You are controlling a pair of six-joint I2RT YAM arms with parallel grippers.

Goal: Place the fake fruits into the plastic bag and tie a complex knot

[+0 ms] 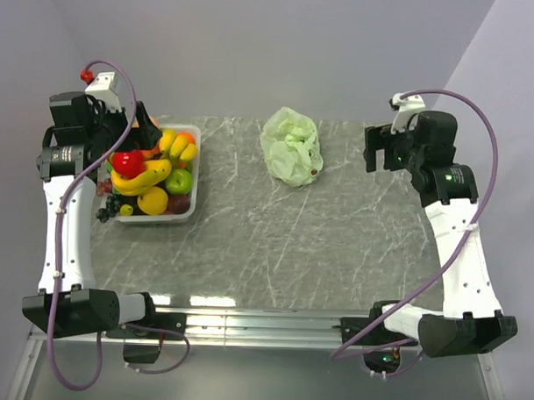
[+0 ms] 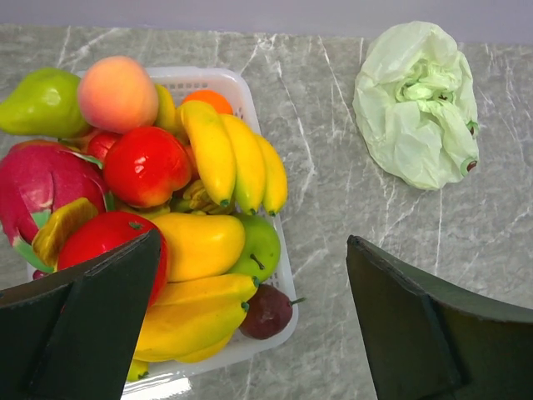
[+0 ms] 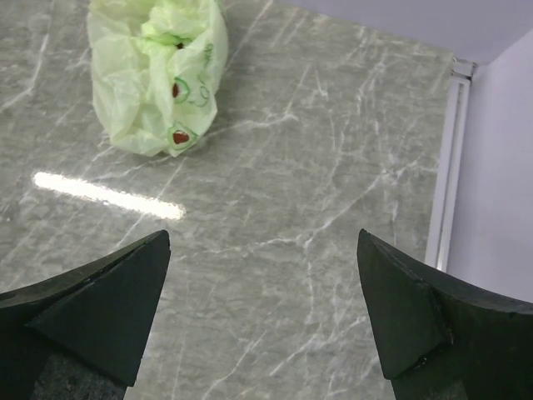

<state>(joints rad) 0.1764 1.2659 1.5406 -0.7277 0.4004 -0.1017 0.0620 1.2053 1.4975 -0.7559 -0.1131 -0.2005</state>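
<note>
- On the far middle of the marble table [image 1: 318, 246], the plastic bag [image 1: 292, 146] lies crumpled; its red-and-green print [image 3: 179, 133] is too small to read.
- The fake fruits [image 2: 191, 208] fill a tray [image 2: 241, 92], partly under the left gripper [image 2: 252, 242], whose jaws are spread.
- The right gripper [image 3: 263, 237], also spread, hangs apart from the bag.

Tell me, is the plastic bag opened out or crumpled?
Crumpled. The plastic bag lies in a wadded lump on the table, with no open mouth showing.
</note>
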